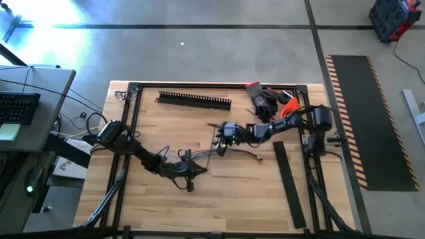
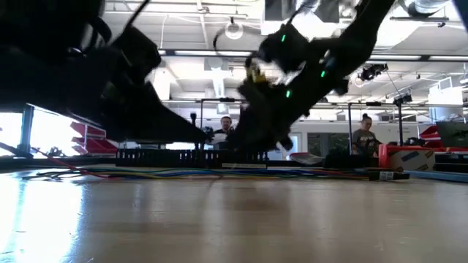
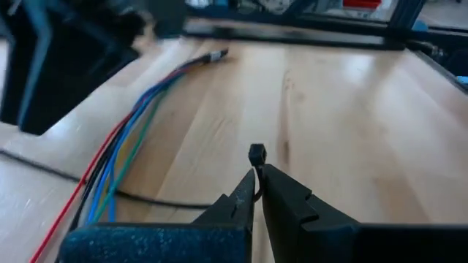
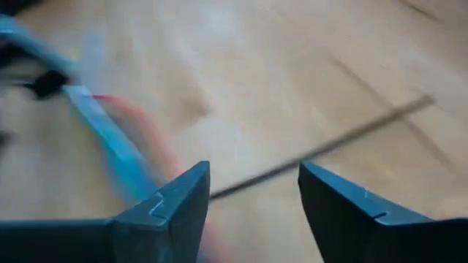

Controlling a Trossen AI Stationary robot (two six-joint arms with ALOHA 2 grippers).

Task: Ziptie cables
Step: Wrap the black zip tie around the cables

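The cables (image 3: 124, 146) are a loose bunch of thin blue, green, red and black wires lying flat on the wooden table (image 1: 252, 199). In the high view they lie mid-table (image 1: 242, 153). My left gripper (image 3: 257, 179) (image 1: 192, 174) is shut on a thin black zip tie (image 3: 256, 155) beside the bunch. My right gripper (image 4: 252, 183) (image 1: 220, 143) hangs open just above the cables (image 4: 110, 139), with a thin dark strip (image 4: 329, 146) crossing the table below its gap. It touches nothing that I can see. My left gripper pinches the zip tie between its two fingertips, just below the small square head (image 3: 256, 152). The head stands up clear above the fingertips (image 3: 281, 191). The fingers slant slightly down over the table. The rest of the tie runs toward my right gripper; it is the thin dark strip below that gripper's gap.
A long black comb-toothed duct (image 1: 192, 99) lies along the far side. A flat black strip (image 1: 289, 182) lies at the right. Gloves and orange items (image 1: 269, 99) sit at the far right corner. A black frame (image 1: 133, 119) edges the table. People stand in the room beyond (image 2: 365, 135).
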